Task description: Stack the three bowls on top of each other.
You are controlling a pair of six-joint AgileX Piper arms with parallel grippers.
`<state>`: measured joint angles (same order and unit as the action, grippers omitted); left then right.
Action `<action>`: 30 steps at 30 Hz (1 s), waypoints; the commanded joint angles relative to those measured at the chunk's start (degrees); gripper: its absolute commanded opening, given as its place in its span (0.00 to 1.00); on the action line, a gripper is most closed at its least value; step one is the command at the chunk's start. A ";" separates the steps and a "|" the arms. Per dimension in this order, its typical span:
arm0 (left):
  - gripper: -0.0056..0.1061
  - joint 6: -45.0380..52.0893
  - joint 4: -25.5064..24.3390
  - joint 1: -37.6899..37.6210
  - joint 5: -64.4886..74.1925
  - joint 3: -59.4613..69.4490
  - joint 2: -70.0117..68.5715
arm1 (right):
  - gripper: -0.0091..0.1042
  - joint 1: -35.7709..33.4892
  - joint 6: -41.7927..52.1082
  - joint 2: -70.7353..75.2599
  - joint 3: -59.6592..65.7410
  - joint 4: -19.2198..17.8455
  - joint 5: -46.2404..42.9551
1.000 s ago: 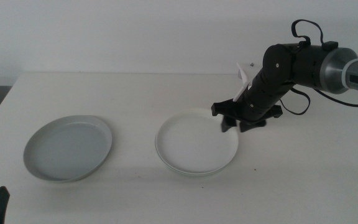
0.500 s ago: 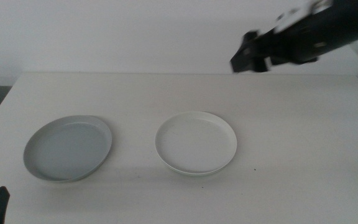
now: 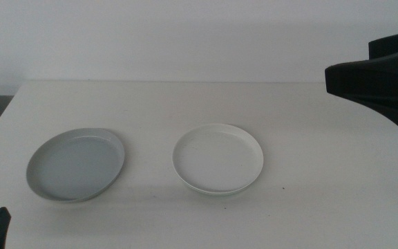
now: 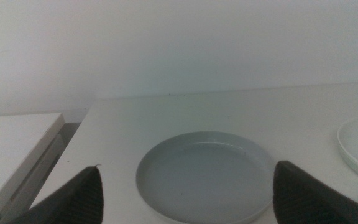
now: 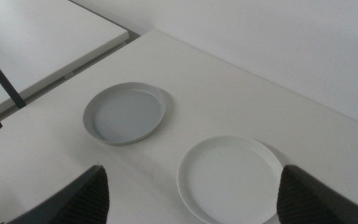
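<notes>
Middle view gives me the grey bowl [image 3: 75, 165] left on the table [image 3: 309, 180], well apart from the white bowl [image 3: 218, 158] stacked on the mint one. Right gripper [image 5: 191, 205] high, left gripper [image 4: 185, 199] low; both sets of fingers spread, empty.

light: soft, even (dimmer wrist views) | shadows: faint | glare: none

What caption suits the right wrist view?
Open right end effector high over the table, grey bowl apart from white bowl.
</notes>
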<state>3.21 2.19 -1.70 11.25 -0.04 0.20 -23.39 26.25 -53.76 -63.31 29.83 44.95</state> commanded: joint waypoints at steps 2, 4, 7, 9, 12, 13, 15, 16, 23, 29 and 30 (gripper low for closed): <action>0.89 0.02 0.12 0.16 -0.82 0.04 -0.20 | 0.90 0.03 1.43 0.14 0.45 0.71 0.05; 0.89 0.02 0.12 0.16 -0.82 0.04 -0.20 | 0.90 0.03 0.83 0.26 0.45 0.54 0.66; 0.89 0.02 0.12 0.16 -0.82 0.04 -0.20 | 0.90 0.03 -1.36 0.26 0.45 0.54 0.37; 0.89 0.02 0.12 0.16 -0.82 0.04 -0.20 | 0.90 0.03 -1.36 0.26 0.45 0.54 -0.01; 0.89 0.02 0.12 0.16 -0.82 0.04 -0.20 | 0.90 0.03 -1.36 0.26 0.45 0.54 -0.01; 0.89 0.02 0.12 0.16 -0.82 0.04 -0.20 | 0.90 0.03 -1.36 0.26 0.45 0.54 -0.01; 0.89 -1.85 -0.12 0.42 0.01 -2.07 1.10 | 0.90 0.03 -1.36 0.26 0.45 0.54 -0.01; 0.89 -2.00 -0.12 0.88 1.22 -5.16 3.68 | 0.90 0.03 -1.36 0.26 0.45 0.54 -0.01; 0.89 -2.00 2.54 2.40 30.95 -34.34 27.41 | 0.90 0.03 -1.36 0.26 0.45 0.54 -0.01; 0.89 -2.00 6.46 2.40 49.38 -46.67 39.79 | 0.90 0.03 -1.36 0.26 0.45 0.54 -0.01; 0.89 -2.00 6.62 2.40 48.22 -47.23 40.85 | 0.90 0.03 -1.36 0.26 0.45 0.54 -0.01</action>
<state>1.61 7.89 0.54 58.10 -45.53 39.43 -23.39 24.63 -53.67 -63.07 30.15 45.45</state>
